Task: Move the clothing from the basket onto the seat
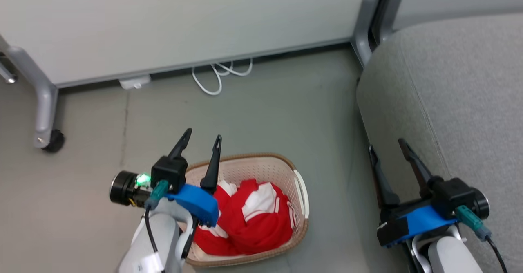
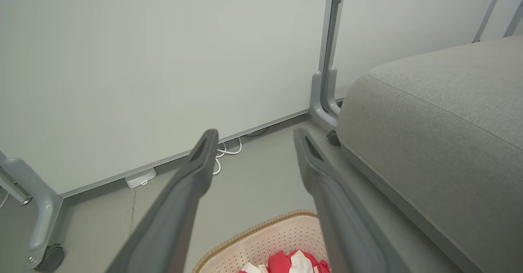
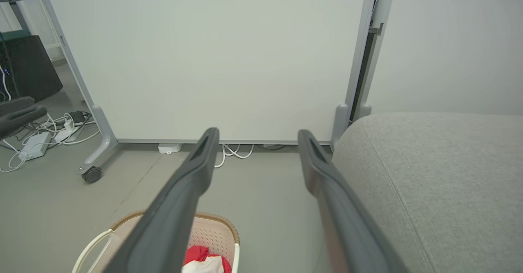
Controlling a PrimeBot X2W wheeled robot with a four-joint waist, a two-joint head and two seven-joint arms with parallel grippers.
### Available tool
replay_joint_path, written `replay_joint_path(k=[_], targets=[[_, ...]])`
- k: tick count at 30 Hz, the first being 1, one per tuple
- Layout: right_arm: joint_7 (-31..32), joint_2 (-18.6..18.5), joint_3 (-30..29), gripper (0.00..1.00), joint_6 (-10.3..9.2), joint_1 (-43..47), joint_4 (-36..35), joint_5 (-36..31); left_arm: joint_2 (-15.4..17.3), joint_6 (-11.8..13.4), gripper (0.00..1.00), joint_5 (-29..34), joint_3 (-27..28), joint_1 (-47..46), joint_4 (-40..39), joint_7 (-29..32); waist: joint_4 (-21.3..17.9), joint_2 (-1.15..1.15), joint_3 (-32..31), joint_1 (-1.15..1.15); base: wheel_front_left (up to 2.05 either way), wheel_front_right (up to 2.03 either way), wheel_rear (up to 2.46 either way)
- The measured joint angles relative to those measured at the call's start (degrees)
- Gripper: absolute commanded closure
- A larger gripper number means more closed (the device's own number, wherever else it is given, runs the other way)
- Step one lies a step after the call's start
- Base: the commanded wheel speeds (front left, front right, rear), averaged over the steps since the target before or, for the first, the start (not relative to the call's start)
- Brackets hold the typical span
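Now spread and empty, left gripper (image 1: pixel 203 135) and right gripper (image 1: pixel 387 145) hang by basket (image 1: pixel 261 157) and seat (image 1: pixel 449 101). A shallow pinch could let the heaped clothing (image 1: pixel 249 215) slip short.

Pale forearms (image 1: pixel 151 240), blue wrist brackets (image 1: pixel 194 201), black housings (image 1: pixel 169 171), teal cable plugs (image 1: pixel 468 216), green light (image 1: pixel 143 179), long dark pincer fingers (image 1: pixel 212 166).

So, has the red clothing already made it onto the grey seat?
No, the clothing lies bunched inside the basket on the floor, beside the seat.
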Motion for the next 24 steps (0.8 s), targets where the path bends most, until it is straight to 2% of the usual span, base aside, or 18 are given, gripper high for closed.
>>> replay_joint_path(k=[14, 24], targets=[[0.0, -0.05, 0.47, 0.0, 0.01, -7.98, -2.78, 1.67, 1.38, -1.91, 0.0, 1.21, -5.38, -18.37, 26.17, 1.22, -6.81, 0.0, 16.28, 0.01, 0.0, 0.0, 0.0], [0.0, -0.09, 1.23, 0.0, 0.01, -12.15, -4.65, 2.2, 1.64, -2.16, 0.0, -0.24, -9.7, -26.55, 37.26, 4.15, -9.91, 0.0, 26.99, 0.01, 0.0, 0.0, 0.0]])
